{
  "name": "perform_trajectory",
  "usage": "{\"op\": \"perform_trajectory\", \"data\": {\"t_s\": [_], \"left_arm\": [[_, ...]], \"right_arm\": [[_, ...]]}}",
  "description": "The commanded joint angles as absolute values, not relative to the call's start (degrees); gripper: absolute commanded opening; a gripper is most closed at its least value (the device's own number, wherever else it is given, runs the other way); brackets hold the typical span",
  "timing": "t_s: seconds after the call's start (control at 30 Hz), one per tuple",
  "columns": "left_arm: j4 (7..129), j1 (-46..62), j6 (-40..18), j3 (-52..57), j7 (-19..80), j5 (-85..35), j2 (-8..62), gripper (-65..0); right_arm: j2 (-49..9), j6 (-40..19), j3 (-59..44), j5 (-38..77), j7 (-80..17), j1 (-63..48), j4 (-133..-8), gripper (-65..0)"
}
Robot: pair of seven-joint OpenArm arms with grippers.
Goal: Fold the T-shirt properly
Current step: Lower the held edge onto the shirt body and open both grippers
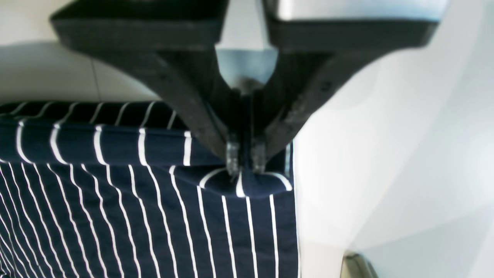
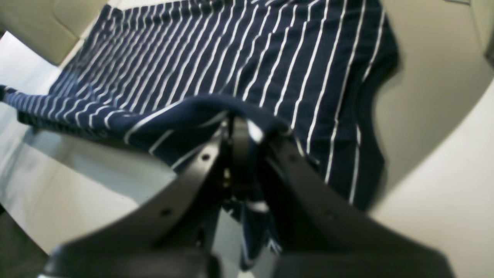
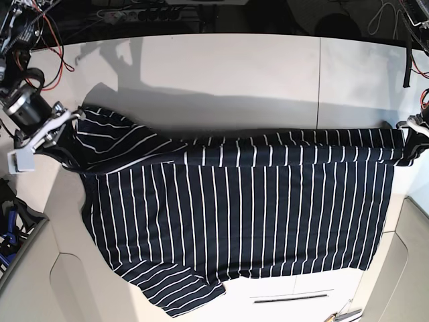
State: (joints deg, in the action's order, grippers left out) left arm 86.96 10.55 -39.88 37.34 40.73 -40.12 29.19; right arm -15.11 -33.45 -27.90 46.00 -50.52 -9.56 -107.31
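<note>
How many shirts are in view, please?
1: the striped T-shirt, lying across the table, its far edge pinched by the left tool and right tool.

T-shirt (image 3: 234,208): soft matt cloth, dark navy with thin white stripes; surface seen rumpled in fine creases.
Left gripper (image 1: 245,154): jaws of matt black plastic-like material; a smooth, pale metallic-looking piece is seen between their bases.
Right gripper (image 2: 247,154): dark, matt-looking; finer texture blurred.
Tabletop (image 3: 268,74): pale, smooth; a soft sheen is shown in the left wrist view, material not told.
Cables (image 3: 55,40): red and black, thin, smooth-looking.
</note>
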Motion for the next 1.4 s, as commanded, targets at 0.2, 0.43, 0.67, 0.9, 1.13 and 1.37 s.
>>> {"op": "perform_trajectory", "data": {"t_s": [0.2,0.43,0.67,0.9,1.13,1.37], "left_arm": [[85.7,6.6,-40.0,37.6,39.2,-40.8,30.5,-65.0],[77.5,2.5,-40.0,37.4,38.6,-40.9,30.5,-65.0],[73.7,-0.3,-40.0,35.4,36.6,-39.6,30.5,-65.0],[68.5,-3.5,-40.0,31.7,31.0,-33.4,30.5,-65.0],[65.8,-6.2,-40.0,31.7,31.1,-33.4,30.5,-63.0],[65.7,-6.2,-40.0,31.7,32.0,-33.4,30.5,-62.6]], "right_arm": [[-16.1,-33.5,-21.7,42.3,-48.2,0.3,-99.1,-65.0],[-16.0,-33.5,-16.7,40.2,-47.9,8.7,-88.1,-65.0],[-16.0,-33.5,-13.6,40.2,-46.4,14.2,-81.7,-65.0],[-16.0,-33.5,-12.4,37.4,-45.6,17.8,-78.0,-65.0],[-16.0,-33.4,-12.4,33.8,-41.2,17.9,-73.8,-65.0],[-15.6,-33.4,-12.4,33.7,-38.8,17.9,-70.7,-65.0]]}}
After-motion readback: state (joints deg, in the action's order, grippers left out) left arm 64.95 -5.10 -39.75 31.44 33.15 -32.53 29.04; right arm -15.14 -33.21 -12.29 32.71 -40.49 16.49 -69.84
